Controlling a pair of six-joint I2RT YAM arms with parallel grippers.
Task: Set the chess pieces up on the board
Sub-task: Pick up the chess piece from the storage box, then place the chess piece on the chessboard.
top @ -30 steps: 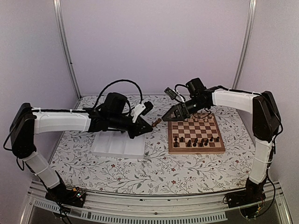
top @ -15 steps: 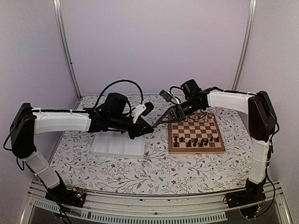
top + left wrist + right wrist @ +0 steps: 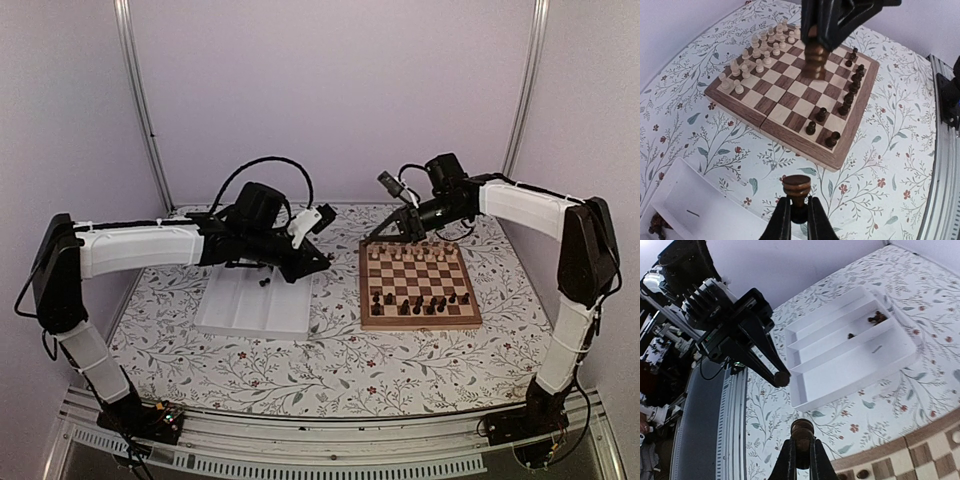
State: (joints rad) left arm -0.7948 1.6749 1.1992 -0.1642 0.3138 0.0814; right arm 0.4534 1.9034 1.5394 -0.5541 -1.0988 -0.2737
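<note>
On the flower-patterned table (image 3: 330,370), the square wooden checkered chessboard (image 3: 420,322) lies right of the white rectangular plastic tray (image 3: 250,318), slightly apart. Small dark chess pieces (image 3: 420,303) line the board's near edge and pale wooden chess pieces (image 3: 410,252) its far edge. A few more dark ones lie toward the tray's far end.

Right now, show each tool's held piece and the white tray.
left-held piece (image 3: 796,184): left wrist view, exposed end.
right-held piece (image 3: 802,430): right wrist view, exposed end.
white tray (image 3: 247,315): top view, bare floor.
</note>
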